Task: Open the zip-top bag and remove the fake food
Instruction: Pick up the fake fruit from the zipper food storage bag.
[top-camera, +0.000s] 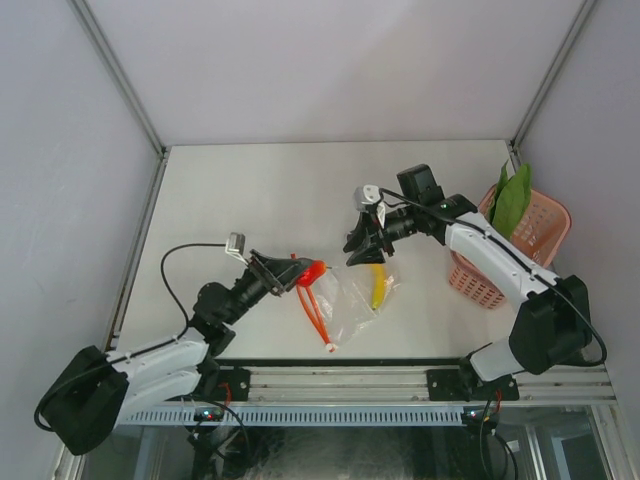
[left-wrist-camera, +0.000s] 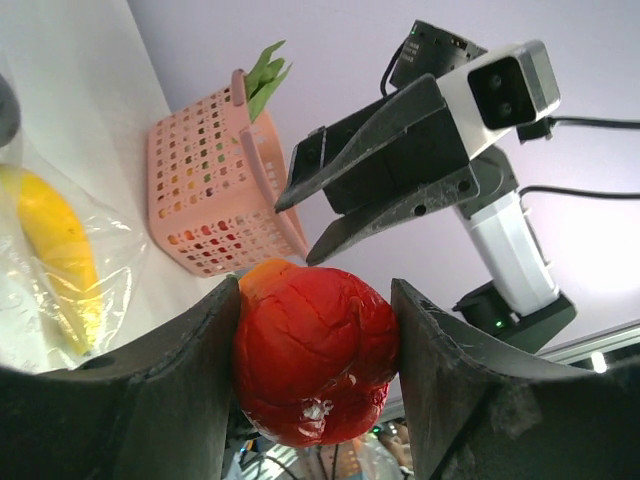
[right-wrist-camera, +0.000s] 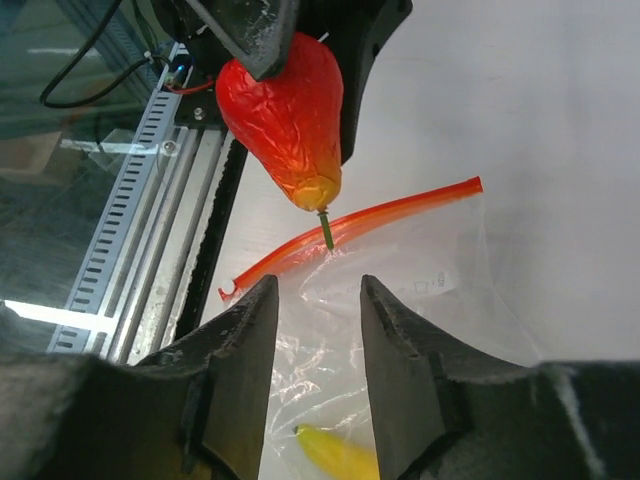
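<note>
The clear crinkly plastic zip-top bag (top-camera: 345, 300) lay on the desk (top-camera: 250, 190) at centre front. Its red-orange zipper strip (top-camera: 318, 310) looked parted on the 9 o'clock side, with 1 yellow plastic banana (top-camera: 378, 287) inside. The left hand (left-wrist-camera: 316, 340) pinched a wrinkled red toy fruit (top-camera: 313, 271) just outside that mouth. The right hand (right-wrist-camera: 318, 290) hovered spread over the bag's 12 o'clock edge, gripping nothing. The fruit would best go toward 10 o'clock, where bare desk gave room. That kept it off the close 6 o'clock edge and well apart from the pink lattice basket (top-camera: 535, 240) at 3 o'clock.
</note>
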